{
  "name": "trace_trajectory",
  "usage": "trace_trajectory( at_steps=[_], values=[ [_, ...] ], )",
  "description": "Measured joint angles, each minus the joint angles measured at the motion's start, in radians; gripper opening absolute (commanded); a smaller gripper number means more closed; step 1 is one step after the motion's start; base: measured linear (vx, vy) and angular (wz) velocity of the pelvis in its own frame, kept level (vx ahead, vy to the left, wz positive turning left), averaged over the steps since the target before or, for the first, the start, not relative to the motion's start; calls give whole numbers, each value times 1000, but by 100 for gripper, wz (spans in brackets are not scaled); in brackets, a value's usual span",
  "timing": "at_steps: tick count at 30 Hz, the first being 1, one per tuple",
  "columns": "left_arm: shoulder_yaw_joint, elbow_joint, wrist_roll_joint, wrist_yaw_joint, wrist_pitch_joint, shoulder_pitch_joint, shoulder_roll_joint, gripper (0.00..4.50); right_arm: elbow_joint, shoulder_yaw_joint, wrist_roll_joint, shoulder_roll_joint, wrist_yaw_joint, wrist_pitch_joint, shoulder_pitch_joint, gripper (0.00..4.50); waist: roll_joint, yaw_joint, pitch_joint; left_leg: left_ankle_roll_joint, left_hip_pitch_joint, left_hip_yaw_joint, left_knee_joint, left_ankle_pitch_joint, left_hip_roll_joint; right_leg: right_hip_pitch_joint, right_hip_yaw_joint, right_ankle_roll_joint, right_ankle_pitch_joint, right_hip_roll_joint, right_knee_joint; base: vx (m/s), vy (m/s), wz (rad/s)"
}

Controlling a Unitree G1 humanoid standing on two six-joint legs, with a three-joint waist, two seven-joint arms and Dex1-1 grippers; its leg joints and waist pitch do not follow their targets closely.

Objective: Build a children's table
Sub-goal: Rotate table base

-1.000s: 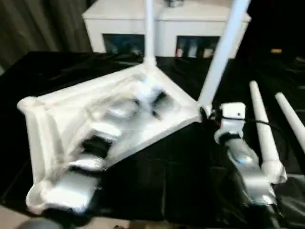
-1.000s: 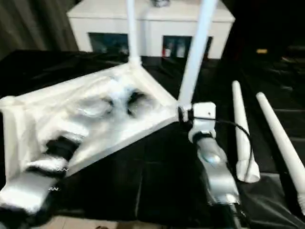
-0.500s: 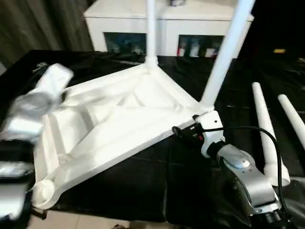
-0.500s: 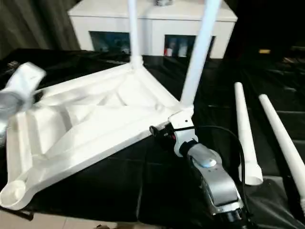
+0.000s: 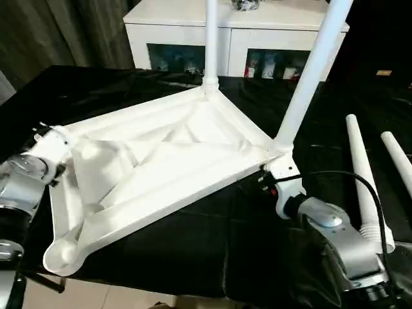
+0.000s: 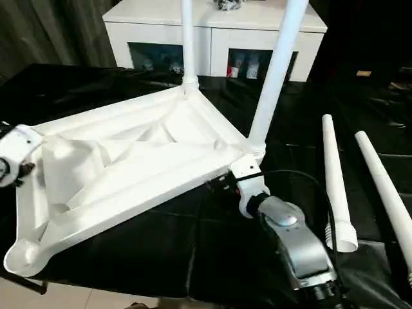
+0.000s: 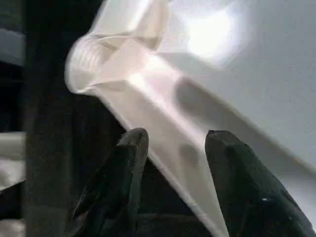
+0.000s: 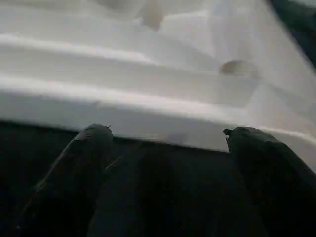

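A: On the large black-covered work table (image 5: 193, 257), what lies there?

B: The rectangular white plastic table top (image 5: 161, 167), ribbed underside up, two tapered white tube legs (image 5: 309, 77) standing in its far sockets. Two loose white legs (image 5: 360, 174) lie to the right.

A: And the grippers?

B: The left gripper (image 7: 170, 148) has its black fingers (image 7: 126, 187) apart, straddling the top's rim beside an empty corner socket (image 7: 94, 59). The right gripper (image 8: 165, 136) is spread wide, just before the top's edge, holding nothing.
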Motion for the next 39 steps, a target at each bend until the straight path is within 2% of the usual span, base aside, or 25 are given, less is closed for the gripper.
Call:
trace_trajectory(
  at_steps=[2,6,10,12,15,16,19,21,24,27,31,34,39],
  values=[
    [-15,-1,-2,-15,8,1,-9,222,-22,6,9,-37,52,10,19,412,-1,2,0,0,0,0,0,0,0,0,0,0,0,0,0,0,0,0],
    [-15,-16,-5,-32,24,1,-16,222,-21,7,5,-42,58,11,27,412,0,4,0,0,1,0,0,0,0,2,0,0,0,0,0,0,0,0],
    [-16,-62,-29,-59,39,1,-55,222,10,1,-14,-15,11,15,19,412,0,19,0,0,1,0,0,0,0,5,1,0,0,0,0,0,0,0],
    [-12,-92,-50,-68,69,0,-108,222,48,-10,-21,7,-23,18,11,412,0,26,0,0,1,1,0,0,0,9,3,0,0,-1,-1,0,0,0],
    [-11,-143,-103,-78,98,-11,-230,222,107,-19,-41,33,-73,26,-11,412,3,50,1,0,3,7,0,0,0,11,16,11,-7,-1,-1,-31,3,17],
    [-13,-149,-119,-78,102,-11,-271,222,124,-30,-51,31,-87,29,-16,412,2,51,1,0,3,11,0,0,0,13,22,14,-9,0,-1,-51,7,28],
    [-13,-148,-144,-70,104,-17,-344,222,145,-39,-61,34,-106,30,-23,412,2,46,1,1,1,12,2,0,-3,19,25,15,-9,-2,-2,0,0,0],
    [-15,-144,-150,-62,99,-26,-374,222,148,-39,-61,37,-109,30,-23,412,2,41,1,1,-2,12,2,0,-3,17,25,14,-9,-2,-2,0,0,0],
    [-18,-138,-161,-50,97,-31,-407,222,163,-41,-62,44,-114,29,-29,412,2,25,1,1,-2,10,1,1,-3,16,23,15,-9,-2,-2,0,0,0],
    [-35,-147,-161,-53,102,-31,-413,222,189,-46,-62,59,-118,24,-49,412,2,13,1,1,-4,6,1,1,-3,13,19,15,-9,-1,-2,0,0,0],
    [-82,-231,-161,-111,133,-3,-408,222,216,-48,-62,77,-114,9,-68,412,2,2,1,1,-5,3,0,1,-2,12,16,15,-9,-1,-2,0,0,0],
    [-137,-301,-169,-177,148,32,-395,222,217,-46,-61,82,-103,8,-70,412,2,-2,1,2,-6,3,0,1,-2,12,16,15,-9,0,-1,0,0,0],
    [-164,-368,-190,-245,184,58,-380,222,217,-43,-60,82,-76,4,-70,412,1,-6,0,3,-5,4,0,2,-2,11,17,15,-9,0,-1,0,0,0]
  ],
)
